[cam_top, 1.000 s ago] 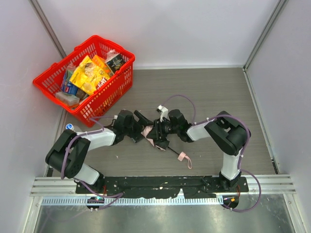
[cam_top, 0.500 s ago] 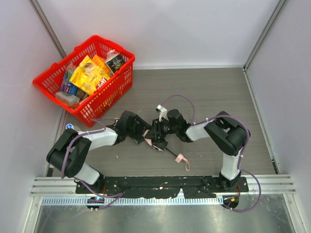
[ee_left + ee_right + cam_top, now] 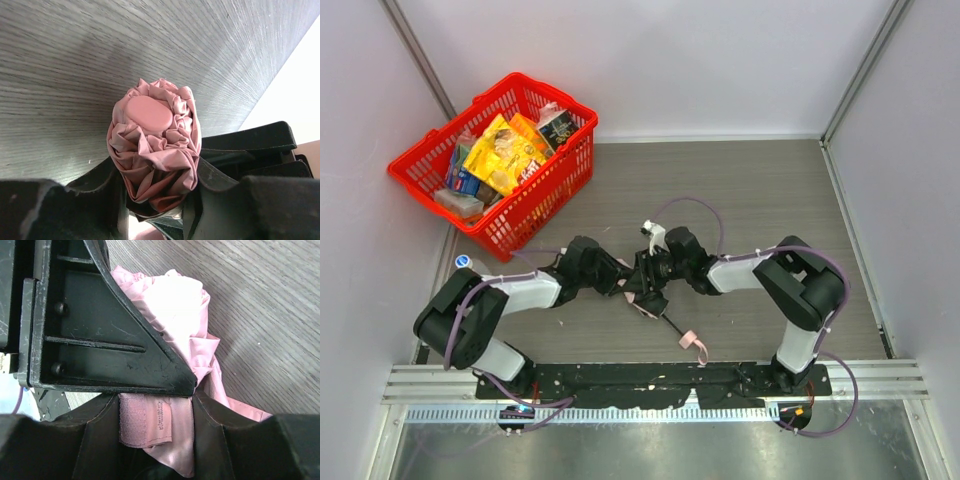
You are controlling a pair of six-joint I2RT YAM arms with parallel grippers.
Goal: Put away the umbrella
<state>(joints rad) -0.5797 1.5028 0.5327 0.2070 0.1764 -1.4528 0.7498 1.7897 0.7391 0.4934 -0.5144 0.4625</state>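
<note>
Over at the far-left corner of the surface [image 3: 750,200] sits a red basket [image 3: 535,205], packed with bright packets and playing no part just now. Moving right, the left arm stretches low toward the middle, near the front edge. Its left claw [image 3: 619,279] is clamped round the umbrella [image 3: 638,300]. From the left wrist view you can see the pink fabric bunched into a crumpled ball between the two fingers [image 3: 220,180], the smooth pink end cap [image 3: 148,112] facing up.

Right up against it comes the right claw [image 3: 648,277], squeezed onto the same bundle from the other side. Its own camera shows satin folds and the fastening strap [image 3: 145,422] pinched between its fingers. The two claws nearly touch.

Further right, the thin black shaft [image 3: 668,320] runs out of the fabric toward the front edge, ending in the small handle [image 3: 687,338] and the wrist loop [image 3: 699,351], both lying loose.

I'd say this is about half done. The canopy is gathered, but the shaft looks extended, the strap is not wrapped round, and the umbrella is well apart from the basket. Where it should finally go I can't tell.
</note>
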